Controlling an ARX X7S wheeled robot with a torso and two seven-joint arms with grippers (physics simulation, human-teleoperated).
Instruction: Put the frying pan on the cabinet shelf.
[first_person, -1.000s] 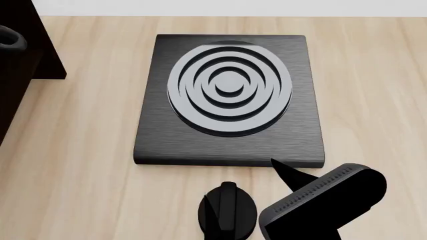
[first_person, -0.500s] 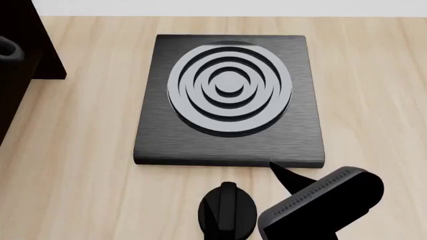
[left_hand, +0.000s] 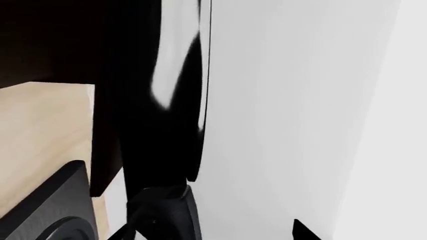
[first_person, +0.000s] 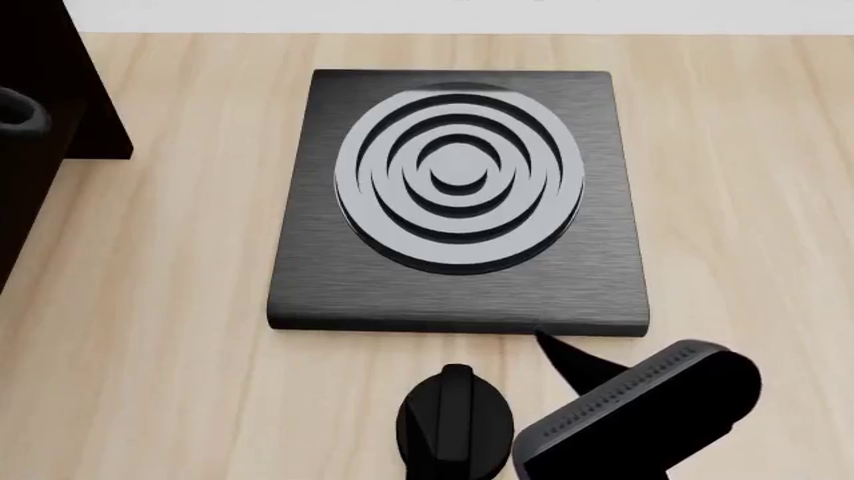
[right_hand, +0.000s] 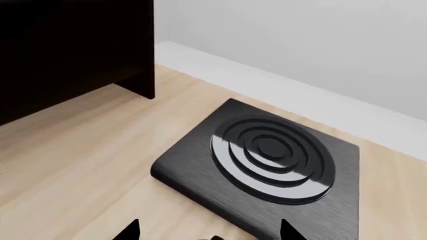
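Hob plate sitting bare on pale wooden table, no pan on it. Dark cabinet standing at table's far left. Pan showing edge-on in left wrist view, close against camera, beside cabinet wall; left gripper's state: cannot tell. Right gripper hovering near plate's front edge, fingertips spread wide, gripping nothing.

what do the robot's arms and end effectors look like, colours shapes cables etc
Everything is plain black, with no cables or markings visible. The right arm's boxy black link has rounded corners and a finely ribbed strip along one edge. The right end effector shows two pointed black fingertips. Of the left end effector, only one similar tip shows clearly.
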